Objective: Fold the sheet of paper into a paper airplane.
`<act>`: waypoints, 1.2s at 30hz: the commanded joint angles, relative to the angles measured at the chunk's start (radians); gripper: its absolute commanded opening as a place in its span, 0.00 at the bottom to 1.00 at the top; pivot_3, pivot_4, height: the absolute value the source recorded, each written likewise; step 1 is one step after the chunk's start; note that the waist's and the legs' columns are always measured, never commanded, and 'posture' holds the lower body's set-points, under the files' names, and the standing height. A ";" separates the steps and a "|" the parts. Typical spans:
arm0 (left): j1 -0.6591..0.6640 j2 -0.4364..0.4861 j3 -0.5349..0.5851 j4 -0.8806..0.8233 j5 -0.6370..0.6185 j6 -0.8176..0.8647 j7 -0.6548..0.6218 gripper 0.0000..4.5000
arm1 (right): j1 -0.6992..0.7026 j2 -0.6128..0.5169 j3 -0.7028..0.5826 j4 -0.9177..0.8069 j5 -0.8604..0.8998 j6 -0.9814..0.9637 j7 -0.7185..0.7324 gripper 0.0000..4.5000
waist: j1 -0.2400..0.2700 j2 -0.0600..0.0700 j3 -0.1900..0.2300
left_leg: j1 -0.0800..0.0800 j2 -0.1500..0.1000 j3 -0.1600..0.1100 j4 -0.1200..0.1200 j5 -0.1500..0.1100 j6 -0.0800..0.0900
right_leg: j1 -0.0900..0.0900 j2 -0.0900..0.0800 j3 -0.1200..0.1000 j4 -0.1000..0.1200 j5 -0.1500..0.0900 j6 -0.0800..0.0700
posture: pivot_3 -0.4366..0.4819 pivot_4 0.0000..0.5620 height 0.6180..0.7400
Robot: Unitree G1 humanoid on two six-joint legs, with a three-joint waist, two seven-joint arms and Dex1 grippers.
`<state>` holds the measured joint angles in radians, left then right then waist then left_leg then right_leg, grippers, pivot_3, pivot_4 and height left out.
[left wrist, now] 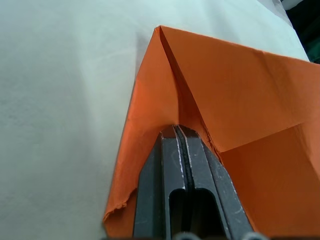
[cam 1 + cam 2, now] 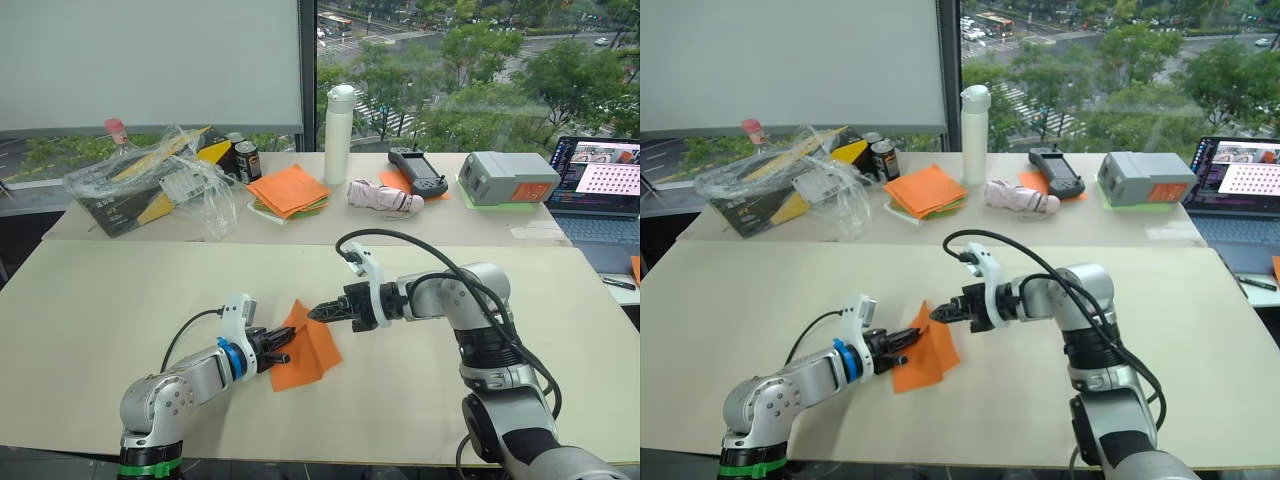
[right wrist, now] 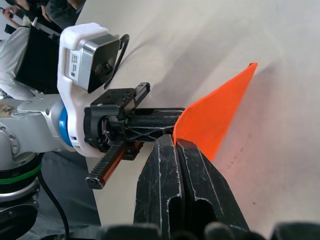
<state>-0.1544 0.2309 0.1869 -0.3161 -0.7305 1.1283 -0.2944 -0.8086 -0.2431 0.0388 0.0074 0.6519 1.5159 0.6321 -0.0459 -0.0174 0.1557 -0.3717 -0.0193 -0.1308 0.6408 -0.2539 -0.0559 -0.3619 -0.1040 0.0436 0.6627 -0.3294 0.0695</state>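
The sheet of paper (image 2: 316, 356) is bright orange and lies partly folded on the near table (image 2: 120, 300), with one corner flap standing up off the surface (image 3: 216, 117). My left gripper (image 2: 287, 352) is shut at the sheet's left edge, and in the left wrist view its fingertips (image 1: 172, 137) meet where a raised crease ends. From the right, my right gripper (image 2: 313, 313) comes in shut, pinching the top edge of the raised flap (image 3: 175, 141). The two grippers sit close together, almost tip to tip.
On the far table stand a stack of orange and green sheets (image 2: 290, 190), a white bottle (image 2: 339, 120), a plastic bag over a box (image 2: 150, 180), a can (image 2: 247, 160), a pink bundle (image 2: 385, 196), a controller (image 2: 417, 170), a grey box (image 2: 505, 178) and a laptop (image 2: 600, 185).
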 commanded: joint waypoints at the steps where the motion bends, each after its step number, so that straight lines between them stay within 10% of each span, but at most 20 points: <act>1: 0.043 0.015 -0.002 0.041 0.033 0.029 0.041 0.00 | -0.032 0.019 0.008 -0.053 0.043 -0.019 0.022 0.01 | 0.000 0.000 0.000 | 0.000 0.000 0.000 0.000 0.000 0.000 | 0.000 0.000 0.000 0.000 0.000 0.000 | 0.48 0.27 1.00; 36: 0.047 0.061 -0.045 -0.035 0.022 0.036 0.044 0.00 | -0.019 0.003 0.119 -0.019 -0.020 -0.114 0.006 0.01 | 0.000 0.000 0.000 | -0.006 0.000 0.000 -0.001 0.000 0.000 | -0.007 0.000 0.001 0.001 0.000 0.000 | 0.48 0.27 1.00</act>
<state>-0.1342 0.2784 0.1557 -0.3785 -0.7349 1.1289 -0.2780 -0.8125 -0.2378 0.1601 0.0078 0.6267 1.4238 0.6290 -0.0461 -0.0173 0.1557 -0.3775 -0.0191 -0.1307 0.6400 -0.2538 -0.0560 -0.3692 -0.1040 0.0443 0.6641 -0.3293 0.0695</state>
